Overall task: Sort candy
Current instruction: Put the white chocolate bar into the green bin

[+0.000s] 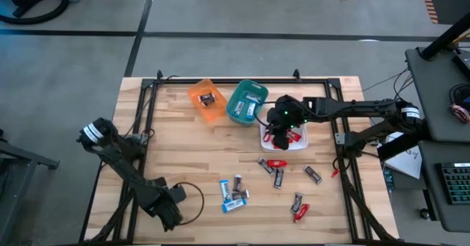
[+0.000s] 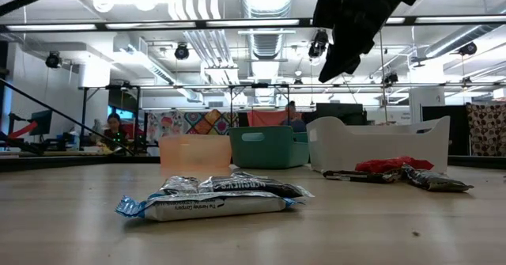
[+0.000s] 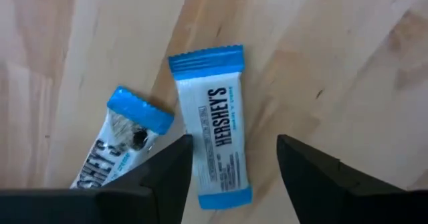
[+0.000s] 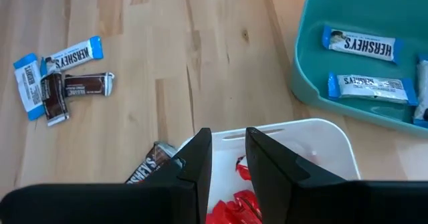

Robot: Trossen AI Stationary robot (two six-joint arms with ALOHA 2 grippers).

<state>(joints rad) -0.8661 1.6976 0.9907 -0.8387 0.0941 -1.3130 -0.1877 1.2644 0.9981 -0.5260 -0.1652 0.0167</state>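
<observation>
A pale wooden plank tabletop (image 1: 198,158) with a black frame stands on a grey concrete floor (image 1: 220,11) crossed by dark lines. At the far side of the tabletop three bins sit in a row: an orange bin (image 1: 206,100) holding two dark bars, a teal bin (image 1: 247,103) holding blue-and-white bars, and a white bin (image 1: 284,136) holding red ones. The rest of the candy (image 1: 277,169) lies scattered over the near middle of the tabletop: blue-and-white, dark and red wrapped bars, with a small cluster (image 1: 234,193) toward the left. The left gripper (image 3: 234,177) hangs low near the front left, its fingers about half open on either side of a blue-and-white bar (image 3: 218,127) lying flat on the wood, with a second such bar (image 3: 120,144) just beside it. The right gripper (image 4: 228,154) hovers over the white bin, its fingers close together with a narrow gap and red wrapping visible between them. Beyond the tabletop is a large workshop with exposed ducts and lights overhead, colourful panels, and a seated person (image 2: 113,130) at the far left.
</observation>
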